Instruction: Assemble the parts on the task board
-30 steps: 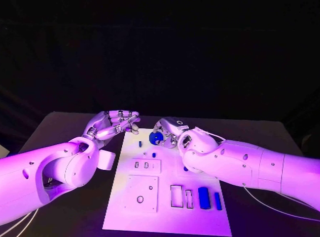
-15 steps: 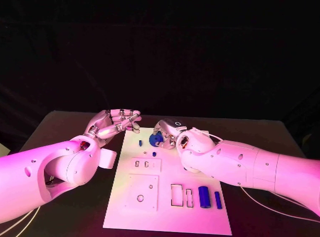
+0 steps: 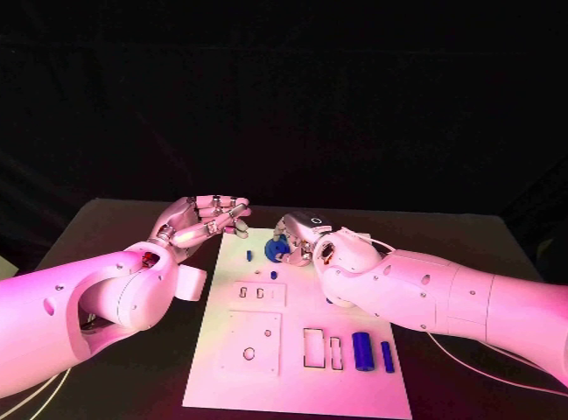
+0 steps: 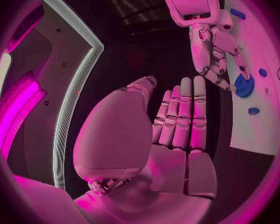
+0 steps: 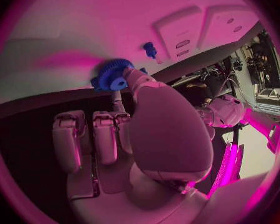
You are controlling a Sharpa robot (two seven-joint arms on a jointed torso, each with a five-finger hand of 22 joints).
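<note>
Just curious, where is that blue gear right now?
In the head view the gear sits at the board's far end, touched by the right robot hand.

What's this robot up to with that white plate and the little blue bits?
It is fitting small blue parts onto the white task board. The right hand is at the board's far end with a fingertip on a blue gear, which seems to sit on the board. The left hand holds nothing; it is raised beside the board's far left corner, fingers straight and together. Two blue bars lie near the board's near right side.
</note>
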